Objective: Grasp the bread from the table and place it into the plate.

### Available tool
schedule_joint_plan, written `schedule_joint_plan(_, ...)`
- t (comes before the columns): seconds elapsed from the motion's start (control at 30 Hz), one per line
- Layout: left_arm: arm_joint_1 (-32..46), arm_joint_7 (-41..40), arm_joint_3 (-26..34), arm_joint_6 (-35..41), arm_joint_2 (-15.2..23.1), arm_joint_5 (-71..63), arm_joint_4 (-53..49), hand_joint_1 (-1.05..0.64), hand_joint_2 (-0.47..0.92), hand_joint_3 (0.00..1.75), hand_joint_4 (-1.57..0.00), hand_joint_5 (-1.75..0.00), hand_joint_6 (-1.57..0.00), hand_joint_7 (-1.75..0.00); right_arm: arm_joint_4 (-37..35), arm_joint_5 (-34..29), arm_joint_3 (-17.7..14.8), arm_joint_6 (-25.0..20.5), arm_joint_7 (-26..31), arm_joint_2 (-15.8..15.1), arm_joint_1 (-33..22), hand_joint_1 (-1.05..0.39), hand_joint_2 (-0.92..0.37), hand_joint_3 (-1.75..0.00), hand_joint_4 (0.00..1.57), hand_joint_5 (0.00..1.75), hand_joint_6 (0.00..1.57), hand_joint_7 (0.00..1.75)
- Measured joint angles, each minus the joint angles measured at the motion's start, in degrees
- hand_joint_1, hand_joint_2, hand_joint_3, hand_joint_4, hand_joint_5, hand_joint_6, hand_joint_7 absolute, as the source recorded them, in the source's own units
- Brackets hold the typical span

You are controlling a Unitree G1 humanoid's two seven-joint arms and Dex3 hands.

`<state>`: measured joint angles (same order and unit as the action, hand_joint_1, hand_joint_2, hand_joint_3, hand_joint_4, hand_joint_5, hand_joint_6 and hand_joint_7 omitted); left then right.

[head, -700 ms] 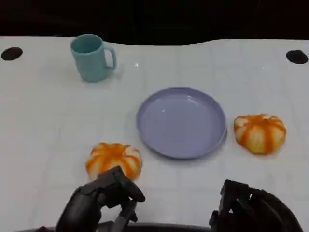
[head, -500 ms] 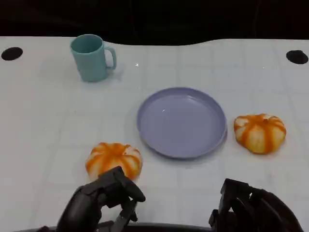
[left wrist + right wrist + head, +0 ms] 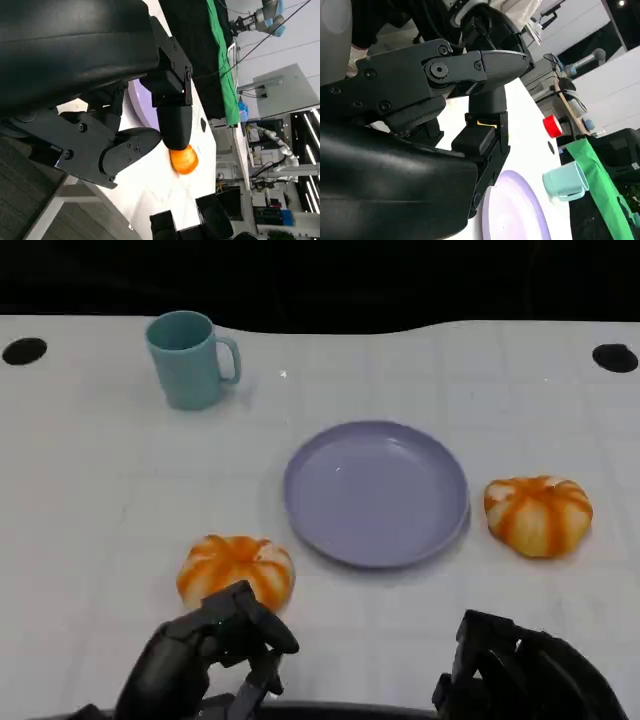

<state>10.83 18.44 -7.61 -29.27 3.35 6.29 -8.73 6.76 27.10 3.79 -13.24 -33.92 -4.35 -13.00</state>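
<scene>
orange bread (image 3: 236,571) just beyond left hand (image 3: 205,655); fingers curled, empty

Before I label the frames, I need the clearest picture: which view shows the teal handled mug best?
The head view: the teal handled mug stands whole and upright on the white table. The right wrist view shows it small and tilted beyond the black right hand. The left wrist view gives nothing I can identify as it.

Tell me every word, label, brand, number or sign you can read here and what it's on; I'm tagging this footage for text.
None can be read.
Cup: plain teal, no print.
Plate: plain purple, no mark.
Both breads: only orange stripes.
Table: two black round spots at the far corners, no lettering.
Left hand and right hand: black, no visible label.
Background equipment in the wrist views: too small and blurred to read.
</scene>
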Motion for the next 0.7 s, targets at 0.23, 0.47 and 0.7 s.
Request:
schedule_joint_plan(0.23, 1.0, -2.2, 0.2, 3.1, -0.2, -2.4, 4.2, -0.27, 0.90, 0.34, -0.47, -1.41, -0.57, -0.82, 0.0, 0.0, 0.1, 0.0, 0.0, 0.0, 0.2, -0.71, -0.92, -0.25, 0.86, 1.61, 0.76, 1.42)
schedule_joint_plan(0.47, -1.0, -4.1, 2.0, 13.0, 5.1, -13.6, 14.9, -0.50, 0.92, 0.12, -0.38, -0.97, -0.52, -0.28, -0.1, -0.1, 0.2, 0.0, 0.0, 0.1, 0.8, -0.72, -0.92, -0.25, 0.86, 1.61, 0.75, 1.42)
schedule_joint_plan(0.7, -2.0, -6.0, 1.6, 25.0, 10.6, -33.9, 27.3, -0.61, 0.92, 0.13, -0.41, -0.44, -0.46, -0.01, -0.6, -0.1, 0.2, 0.0, 0.0, 0.1, 1.1, -0.72, -0.92, -0.26, 0.85, 1.62, 0.74, 1.43)
